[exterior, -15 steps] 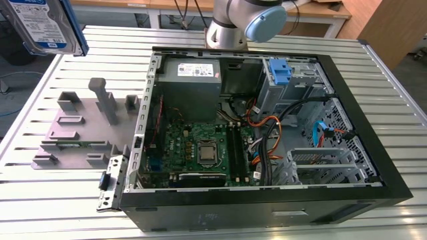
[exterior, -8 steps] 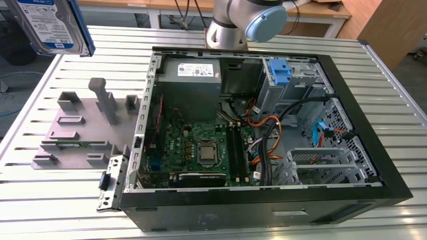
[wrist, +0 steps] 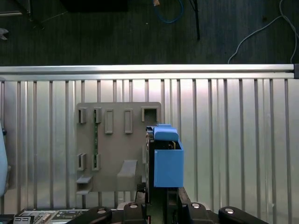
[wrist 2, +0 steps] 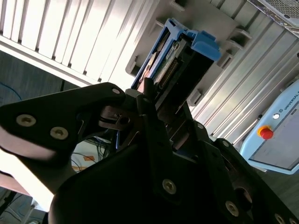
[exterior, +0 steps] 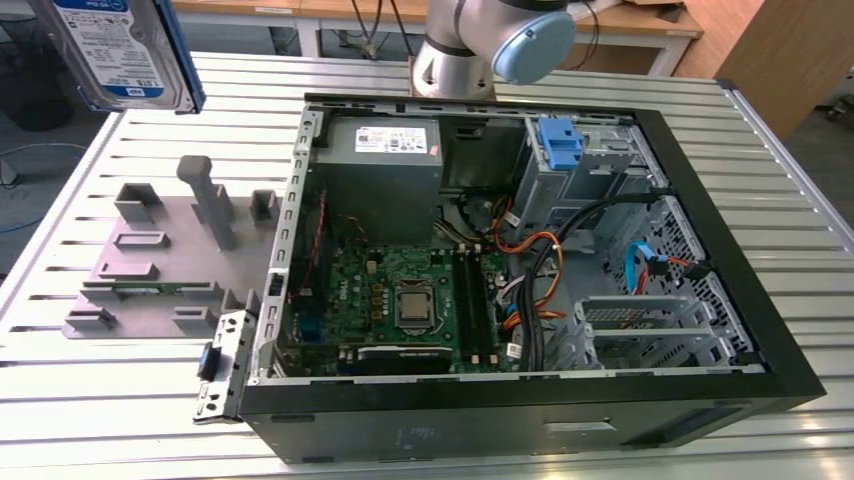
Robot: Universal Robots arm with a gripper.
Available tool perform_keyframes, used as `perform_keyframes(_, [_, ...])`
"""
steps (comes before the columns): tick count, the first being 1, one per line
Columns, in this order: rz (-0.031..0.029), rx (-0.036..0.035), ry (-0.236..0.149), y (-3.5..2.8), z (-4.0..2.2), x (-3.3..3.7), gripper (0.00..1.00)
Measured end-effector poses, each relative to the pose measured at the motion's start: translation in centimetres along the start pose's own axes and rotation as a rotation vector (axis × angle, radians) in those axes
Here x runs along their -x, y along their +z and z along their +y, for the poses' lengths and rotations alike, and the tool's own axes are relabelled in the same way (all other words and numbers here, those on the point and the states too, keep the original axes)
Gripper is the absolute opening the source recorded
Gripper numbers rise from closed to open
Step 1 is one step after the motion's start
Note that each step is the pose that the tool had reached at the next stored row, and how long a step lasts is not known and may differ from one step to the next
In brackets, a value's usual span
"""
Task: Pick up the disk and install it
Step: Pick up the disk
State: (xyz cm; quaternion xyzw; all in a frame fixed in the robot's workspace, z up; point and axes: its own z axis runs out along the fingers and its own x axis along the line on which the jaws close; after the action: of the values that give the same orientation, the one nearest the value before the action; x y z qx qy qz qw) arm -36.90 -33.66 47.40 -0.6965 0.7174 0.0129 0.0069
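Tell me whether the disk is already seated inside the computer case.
No, the disk is up in the air at the exterior view's top left, outside the computer case.

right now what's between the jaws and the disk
Nothing. In both wrist views the gripper has its jaws straight on the disk, held above the slatted table.

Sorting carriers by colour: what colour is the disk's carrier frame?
Blue carrier frame, first wrist view.

pincer (wrist 2: 164, 101) clamped on disk (exterior: 118, 50), pointing downward
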Motion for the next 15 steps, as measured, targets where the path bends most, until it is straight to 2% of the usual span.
perform_keyframes(15, [0.0,0.0,0.0,0.03,-2.34,0.08,0.35])
